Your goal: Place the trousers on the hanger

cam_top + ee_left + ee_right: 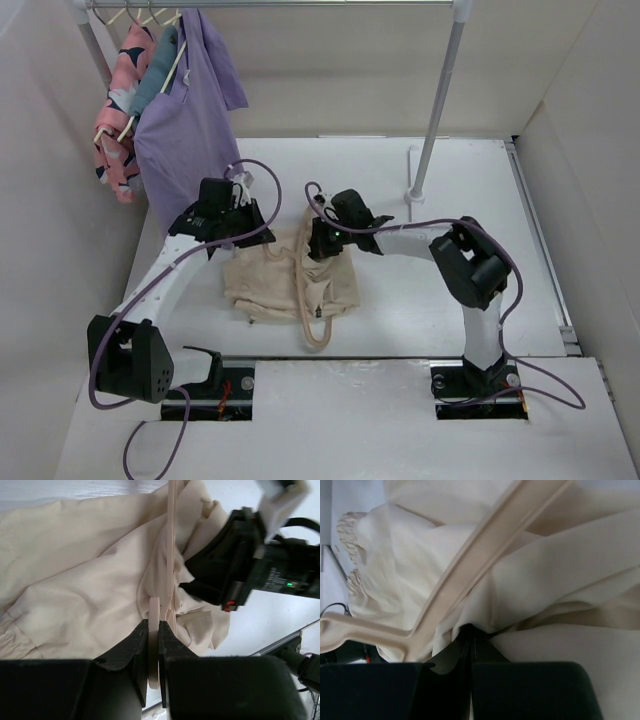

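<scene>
The cream trousers (265, 285) lie crumpled on the table between both arms. The pale hanger (311, 318) lies across them, its loop reaching toward the near edge. My left gripper (255, 232) is at the trousers' far left corner. In the left wrist view it (153, 625) is shut on a flat strip of the hanger (154, 609), above the trousers (75, 580). My right gripper (322, 245) is shut, its tips (471, 629) tucked into a fold of the trousers (570, 570) beside the hanger's bar (470, 575). Whether cloth is pinched between them does not show.
A clothes rail crosses the back; a purple shirt (190, 120) and a pink patterned garment (120, 110) hang at its left end. The rail's post (437, 110) stands behind my right arm. White walls close in both sides.
</scene>
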You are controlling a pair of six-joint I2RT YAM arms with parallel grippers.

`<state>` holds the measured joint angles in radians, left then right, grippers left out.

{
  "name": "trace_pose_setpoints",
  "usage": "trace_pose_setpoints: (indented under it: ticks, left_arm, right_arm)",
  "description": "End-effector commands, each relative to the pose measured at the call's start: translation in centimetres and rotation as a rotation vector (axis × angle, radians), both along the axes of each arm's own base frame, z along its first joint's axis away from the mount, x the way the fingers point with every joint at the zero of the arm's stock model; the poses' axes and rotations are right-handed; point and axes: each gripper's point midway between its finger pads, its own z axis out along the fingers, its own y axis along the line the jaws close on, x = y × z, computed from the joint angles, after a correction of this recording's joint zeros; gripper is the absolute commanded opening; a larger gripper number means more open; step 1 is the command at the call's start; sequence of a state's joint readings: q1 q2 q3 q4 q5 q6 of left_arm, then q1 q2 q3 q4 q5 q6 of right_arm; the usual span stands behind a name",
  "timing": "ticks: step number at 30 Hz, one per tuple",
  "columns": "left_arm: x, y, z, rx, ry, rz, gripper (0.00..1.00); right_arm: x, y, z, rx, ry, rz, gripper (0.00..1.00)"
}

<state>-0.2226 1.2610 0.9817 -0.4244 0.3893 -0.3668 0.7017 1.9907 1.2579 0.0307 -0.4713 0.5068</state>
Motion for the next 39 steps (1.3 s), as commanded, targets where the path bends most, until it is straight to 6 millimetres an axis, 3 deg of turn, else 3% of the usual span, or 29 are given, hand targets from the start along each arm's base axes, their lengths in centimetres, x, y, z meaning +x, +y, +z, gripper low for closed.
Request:
trace_pose_setpoints:
  ticks: [1, 5, 6, 8, 10, 13, 15, 16, 18, 19, 21, 22, 23, 24, 27, 29, 33, 36, 39]
  left_arm:
    - [1.0, -0.6, 2.4, -0.015, -0.068, -0.035, 0.0]
    - [2.0, -2.2, 4.9, -0.093, -0.1, -0.089, 0.0]
    - [1.4, -3.5, 5.5, -0.113, -0.107, -0.138, 0.0]
    - [0.9, -5.2, 6.2, -0.146, -0.121, -0.201, 0.0]
    - [1.1, -5.4, 6.5, -0.155, -0.13, -0.195, 0.0]
    - [1.2, -5.0, 5.2, -0.136, -0.1, -0.168, 0.0]
    - [1.2, -4.9, 4.7, -0.128, -0.093, -0.161, 0.0]
    - [1.3, -4.7, 4.6, -0.118, -0.095, -0.151, 0.0]
    - [1.5, -4.2, 4.3, -0.09, -0.092, -0.123, 0.0]
    - [1.5, -3.9, 4.0, -0.078, -0.084, -0.113, 0.0]
    - [1.7, -3.6, 4.1, -0.058, -0.093, -0.104, 0.0]
    - [1.7, -3.6, 4.1, -0.058, -0.093, -0.104, 0.0]
    - [1.7, -3.6, 4.4, -0.059, -0.094, -0.104, 0.0]
    - [1.7, -3.6, 4.4, -0.059, -0.094, -0.104, 0.0]
    - [1.9, -3.8, 4.6, -0.07, -0.089, -0.104, 0.0]
    - [2.2, -3.9, 4.9, -0.071, -0.094, -0.104, 0.0]
    - [2.6, -4.3, 5.2, -0.095, -0.06, -0.085, 0.0]
    - [2.6, -5.0, 5.7, -0.142, -0.042, -0.082, 0.0]
    - [2.7, -5.2, 5.9, -0.154, -0.034, -0.081, 0.0]
  right_arm:
    - [0.2, 3.0, 2.5, 0.159, -0.032, 0.028, 0.0]
    - [2.4, 4.1, 0.4, 0.153, -0.01, -0.047, 0.0]
    - [2.5, 4.0, -0.3, 0.142, 0.003, -0.067, 0.0]
    - [3.8, 4.4, -0.2, 0.153, 0.001, -0.12, 0.0]
    - [4.0, 4.7, 0.2, 0.163, 0.003, -0.126, 0.0]
    - [4.6, 3.7, 2.2, 0.186, -0.021, -0.144, 0.01]
    - [4.1, 2.5, 3.0, 0.185, -0.035, -0.148, 0.1]
    - [4.2, 1.9, 5.5, 0.208, -0.09, -0.142, 0.13]
    - [3.6, 0.8, 6.8, 0.199, -0.113, -0.126, 0.3]
    - [2.9, 0.2, 8.4, 0.208, -0.142, -0.117, 0.38]
    - [2.5, -0.9, 9.2, 0.196, -0.173, -0.111, 0.54]
    - [2.2, -2.1, 8.4, 0.168, -0.163, -0.128, 0.56]
    - [1.5, -2.7, 9.7, 0.175, -0.188, -0.122, 0.56]
    - [1.2, -3.3, 9.6, 0.159, -0.186, -0.14, 0.56]
    - [-0.1, -5.7, 7.9, 0.059, -0.182, -0.193, 0.52]
    - [-1.2, -6.1, 6.1, 0.031, -0.151, -0.181, 0.39]
    - [-3.7, -4.1, 3.0, 0.011, -0.072, -0.08, 0.2]
    - [-5.8, -1.4, 3.1, 0.101, -0.048, 0.059, 0.1]
    - [-7.1, 0.6, 1.9, 0.113, -0.02, 0.155, 0.05]
